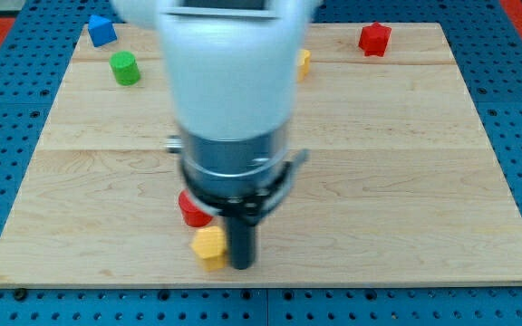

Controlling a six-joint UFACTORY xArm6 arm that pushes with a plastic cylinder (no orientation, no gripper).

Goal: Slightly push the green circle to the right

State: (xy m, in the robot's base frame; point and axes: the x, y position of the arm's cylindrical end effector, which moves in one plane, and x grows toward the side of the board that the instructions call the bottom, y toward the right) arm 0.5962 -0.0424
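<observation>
The green circle [125, 68] is a short green cylinder near the board's top left corner. My tip [242, 266] is the lower end of the dark rod, near the bottom edge of the board, far below and to the right of the green circle. The tip stands just right of a yellow block [209, 245], close to or touching it. A red block [191, 210] sits just above the yellow one, partly hidden by the arm.
A blue block [101, 30] lies at the top left corner, above the green circle. A red star-like block [374, 39] is at the top right. Another yellow block [304, 62] peeks out from behind the arm. The wooden board [406, 163] lies on a blue pegboard.
</observation>
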